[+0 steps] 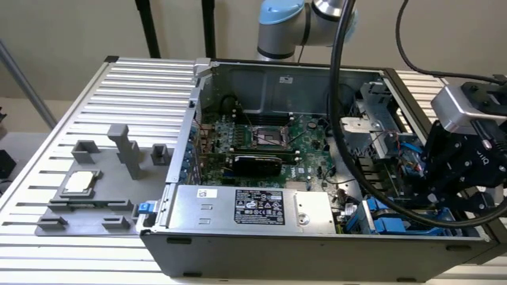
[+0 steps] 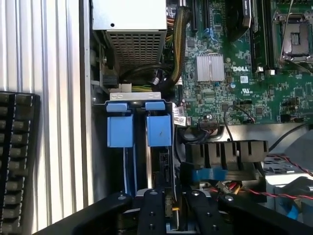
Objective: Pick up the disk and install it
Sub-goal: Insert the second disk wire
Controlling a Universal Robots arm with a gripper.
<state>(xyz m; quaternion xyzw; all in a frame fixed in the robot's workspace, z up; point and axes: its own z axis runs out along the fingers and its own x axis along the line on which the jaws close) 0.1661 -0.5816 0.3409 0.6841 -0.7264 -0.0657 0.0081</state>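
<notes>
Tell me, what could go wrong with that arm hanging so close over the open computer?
1. The gripper sits low by the blue brackets of the drive bay. The slots look narrow, so a slightly skewed move could jam or scrape.
2. Loose red wires lie right beside the gripper and might snag.
3. A thick black cable drapes across the motherboard. It could drag on parts if the arm swings.

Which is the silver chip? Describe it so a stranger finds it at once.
Start at the open computer case; on the ribbed metal table at the exterior view's left of it lies a grey fixture plate. The silver chip sits in a holder on that plate: small, square, flat and shiny among dull grey upright blocks.
</notes>
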